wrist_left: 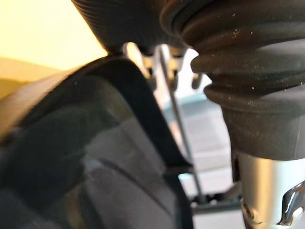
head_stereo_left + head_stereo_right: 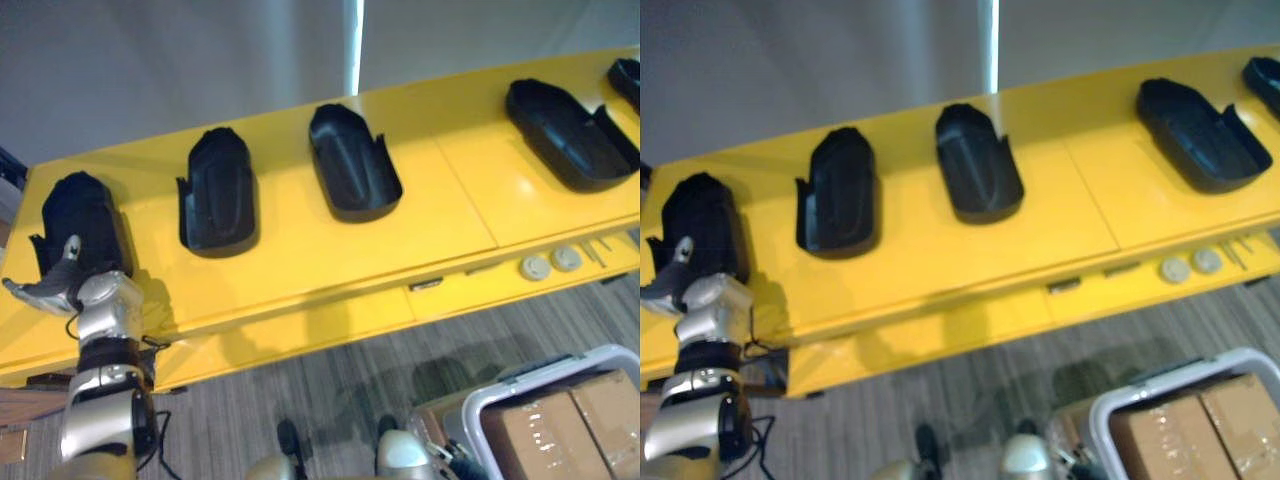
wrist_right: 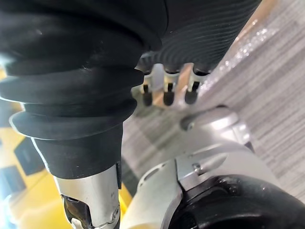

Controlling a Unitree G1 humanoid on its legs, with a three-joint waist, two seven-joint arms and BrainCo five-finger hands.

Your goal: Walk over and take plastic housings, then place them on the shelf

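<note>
Setting: grey wall [image 2: 150,70] behind, grey carpet [image 2: 330,390] below, a long yellow shelf [image 2: 330,250] between them.

Shelf contents: black plastic housings in a row, well apart, each lying hollow side up.
- leftmost housing [image 2: 80,220], at the shelf's left end
- second housing [image 2: 220,190]
- third housing [image 2: 352,160]
- fourth housing [image 2: 570,130]
- fifth housing [image 2: 628,80], cut off by the right edge

Lower ledge: two round white discs [image 2: 550,263], side by side.

Floor, lower right: white-rimmed bin [image 2: 480,405] with cardboard boxes [image 2: 570,425] inside.

Left hand [image 2: 55,290]: at the near end of the leftmost housing; fingers spread, not gripping it.

Right hand [image 3: 166,93]: hung over the carpet, fingers loose and apart, holding nothing.
</note>
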